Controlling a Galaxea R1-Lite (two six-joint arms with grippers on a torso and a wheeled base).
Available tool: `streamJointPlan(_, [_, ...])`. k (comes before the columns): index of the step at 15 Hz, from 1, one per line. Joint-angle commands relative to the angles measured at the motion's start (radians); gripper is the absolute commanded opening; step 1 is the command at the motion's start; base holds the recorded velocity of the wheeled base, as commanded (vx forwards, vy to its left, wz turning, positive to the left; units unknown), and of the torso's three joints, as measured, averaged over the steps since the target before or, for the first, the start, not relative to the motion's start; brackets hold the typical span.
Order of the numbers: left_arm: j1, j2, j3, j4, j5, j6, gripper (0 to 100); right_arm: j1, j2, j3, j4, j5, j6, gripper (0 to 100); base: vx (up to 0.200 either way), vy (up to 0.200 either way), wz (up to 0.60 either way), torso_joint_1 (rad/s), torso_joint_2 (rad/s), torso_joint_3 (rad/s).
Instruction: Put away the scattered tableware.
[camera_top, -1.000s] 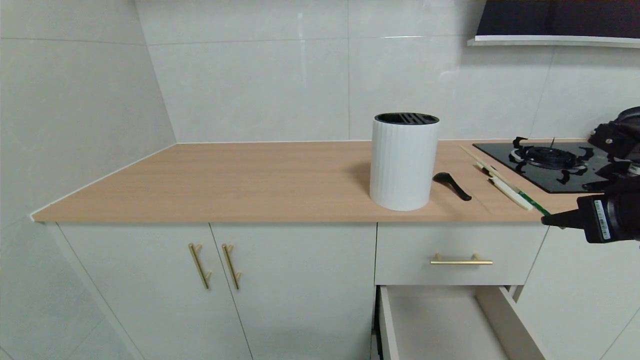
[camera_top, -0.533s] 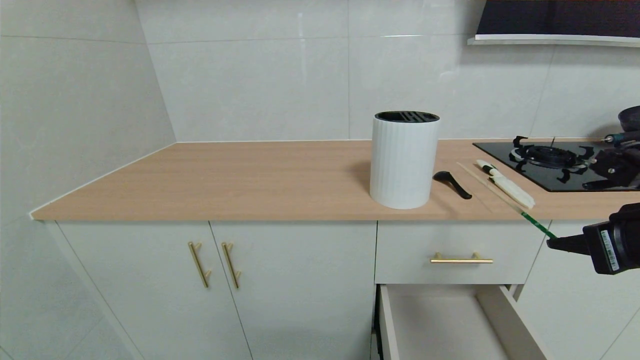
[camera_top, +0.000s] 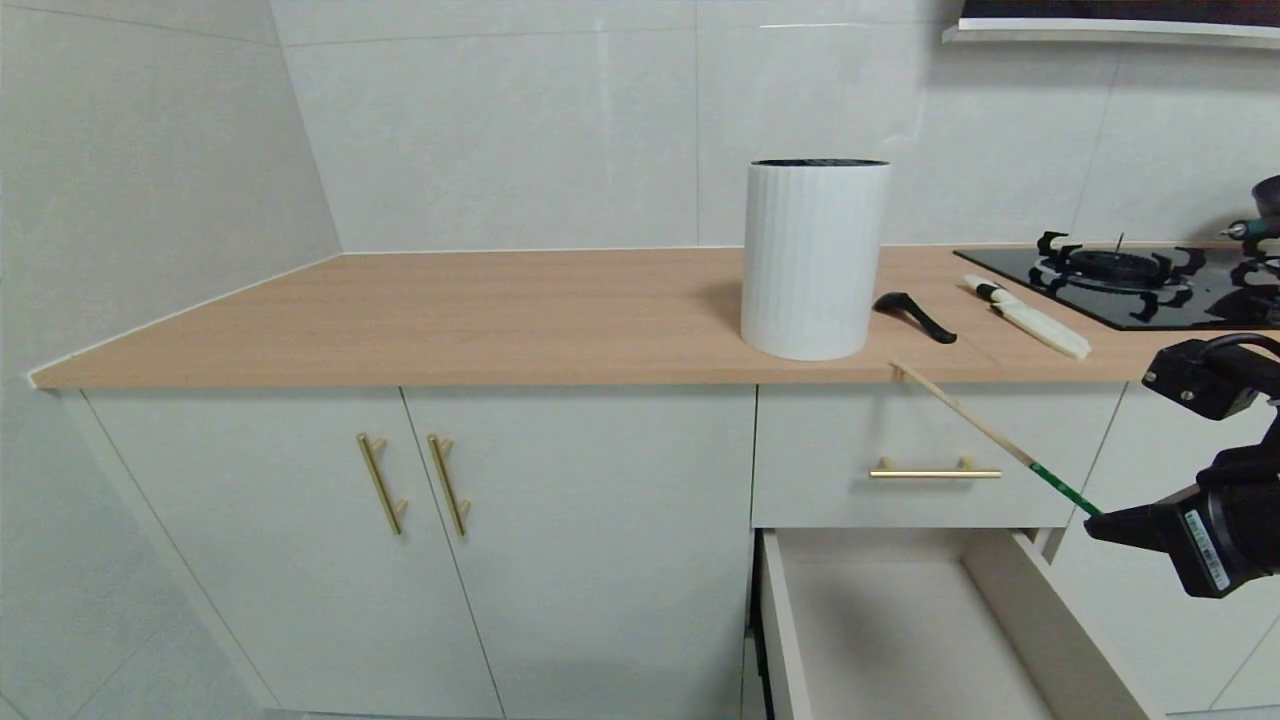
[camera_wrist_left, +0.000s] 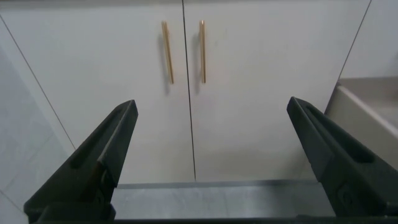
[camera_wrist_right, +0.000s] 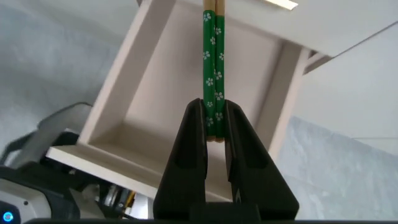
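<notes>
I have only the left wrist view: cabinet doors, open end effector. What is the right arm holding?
Observer: The right end effector is shut on a pair of green-ended chopsticks.
Operator: Where are they?
Observer: Slanting in front of the cabinet, above the open drawer.
Operator: What's left to put away?
Observer: A black spoon and a cream utensil lie on the counter beside the white holder.
</notes>
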Motion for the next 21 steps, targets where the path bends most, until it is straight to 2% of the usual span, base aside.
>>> streamJointPlan(1, [0.000,0.000,0.000,0.000,0.000,0.000,100,0.024,0.003,0.014,0.001,0.000,-0.002,0,0.000,0.000,0.00,-0.139,0.45,0.300])
streamJointPlan(4, [0.000,0.000,0.000,0.000,0.000,0.000,100,0.090,0.016,0.042,-0.001,-0.004,-0.002,0,0.000,0.000,0.00,-0.132,0.46,0.318])
streamJointPlan(7, [0.000,0.000,0.000,0.000,0.000,0.000,100,0.101,-0.119,0.046,-0.005,-0.003,-0.012,0,0.000,0.000,0.00,-0.061,0.23,0.167])
streamJointPlan(9, [0.000,0.000,0.000,0.000,0.000,0.000,100,0.129,-0.119,0.074,-0.007,0.011,-0.045,0,0.000,0.000,0.00,-0.009,0.04,0.018])
streamJointPlan(17, [0.000,0.000,0.000,0.000,0.000,0.000,100,0.132,0.149,0.106,-0.011,-0.006,-0.045,0,0.000,0.000,0.00,0.000,0.00,0.000])
streamJointPlan(19, [0.000,0.000,0.000,0.000,0.000,0.000,100,0.130,0.223,0.100,-0.013,-0.047,-0.043,0,0.000,0.000,0.00,0.000,0.00,0.000])
streamJointPlan(21, [0.000,0.000,0.000,0.000,0.000,0.000,100,0.118,0.346,0.040,0.021,-0.130,0.011,0,0.000,0.000,0.00,0.000,0.00,0.000])
